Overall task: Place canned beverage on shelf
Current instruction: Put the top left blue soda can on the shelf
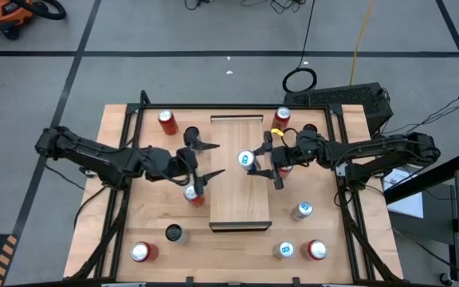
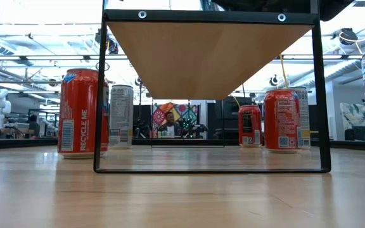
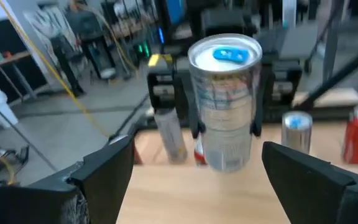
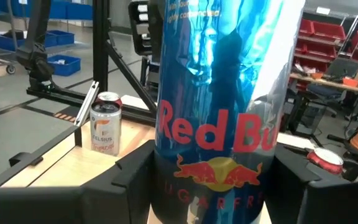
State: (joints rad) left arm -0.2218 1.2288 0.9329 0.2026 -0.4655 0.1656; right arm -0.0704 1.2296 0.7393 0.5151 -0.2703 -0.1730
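Note:
The canned beverage (image 1: 247,160) is a tall blue-and-silver can with a blue tab, standing upright over the middle of the shelf (image 1: 240,203), a long pale-wood board on a black frame. My right gripper (image 1: 253,162) reaches in from the right and is shut on the can. My left gripper (image 1: 210,162) is at the shelf's left edge, level and open. It faces the can (image 3: 225,102) with a gap and nothing between its fingers (image 3: 110,171). The low view shows the shelf's underside (image 2: 208,54) and loose cans around it, not the held can. My right gripper pinches the can's side wall (image 3: 199,118) between its two fingers, about halfway up. One finger (image 4: 135,177) is on each side of the can's printed body (image 4: 219,143). The fingers come level from the table's right side. The can is upright; whether its base touches the board I cannot tell.
Loose cans stand around the shelf: a red one (image 1: 166,121) at the far left, one (image 1: 283,116) at the far right, one (image 1: 191,194) below my left gripper, a silver one (image 1: 302,210) and several along the near edge (image 1: 142,252). A red can (image 1: 284,169) sits under my right wrist.

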